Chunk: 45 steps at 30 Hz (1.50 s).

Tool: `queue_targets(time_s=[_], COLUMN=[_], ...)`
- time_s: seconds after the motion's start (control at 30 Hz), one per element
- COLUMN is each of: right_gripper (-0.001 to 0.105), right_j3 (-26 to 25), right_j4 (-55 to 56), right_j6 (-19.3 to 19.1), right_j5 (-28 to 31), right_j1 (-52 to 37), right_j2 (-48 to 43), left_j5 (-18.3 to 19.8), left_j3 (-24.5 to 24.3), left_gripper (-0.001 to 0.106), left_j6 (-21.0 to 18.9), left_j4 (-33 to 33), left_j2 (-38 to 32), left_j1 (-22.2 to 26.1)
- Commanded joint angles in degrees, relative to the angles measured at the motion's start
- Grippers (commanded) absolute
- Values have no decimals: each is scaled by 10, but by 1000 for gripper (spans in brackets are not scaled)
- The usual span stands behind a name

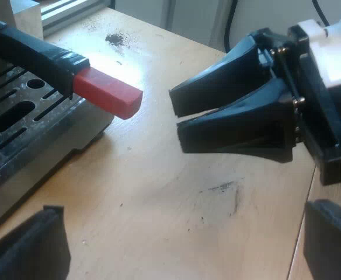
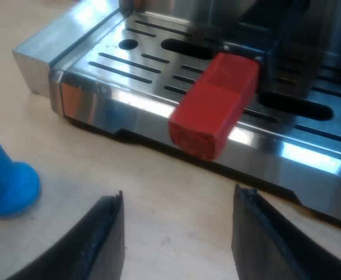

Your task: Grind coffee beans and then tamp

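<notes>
The holder's dark handle [image 1: 33, 49] sticks out over the espresso machine's drip tray [image 1: 24, 125] and ends in a red block [image 1: 109, 93]. My right gripper [image 1: 179, 116] hovers over the wooden table a short way from that red end, fingertips pointing at it. In the right wrist view the red end [image 2: 214, 105] is just beyond my right gripper [image 2: 176, 233], whose fingers are open with nothing between them. A blue tamper [image 2: 4, 178] stands on the table near the tray's corner. My left gripper [image 1: 182, 251] is open and empty, low over the table.
The slotted metal drip tray [image 2: 129, 52] juts out under the handle with a shiny front edge [image 2: 135, 116]. Spilled coffee grounds [image 1: 117, 39] dot the wooden table [image 1: 159, 192] past the handle's red end. A window frame [image 1: 65, 11] runs beyond the table.
</notes>
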Motion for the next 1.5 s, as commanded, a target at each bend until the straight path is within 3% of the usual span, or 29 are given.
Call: queue_targets(time_s=[0.03,0.2,0.7,1.27,1.5], right_gripper=[41,24,24,24,24], right_j3=[0,0,0,-8,-8], right_j4=[-37,-79,-170,-190,-194], right_j6=[-1,-1,-1,-2,-4], right_j5=[7,40,98,99,174], right_j1=[0,0,-7,-75,-79], right_j2=[15,47,113,116,116], left_j5=[10,10,11,12,12], left_j3=[-2,-2,-2,-2,-2], left_gripper=[83,83,83,83,83], left_j6=[0,0,0,-1,-1], left_j4=[-3,-3,-3,-3,-3], left_j2=[0,0,0,0,0], left_j1=[-2,-2,-2,-2,-2])
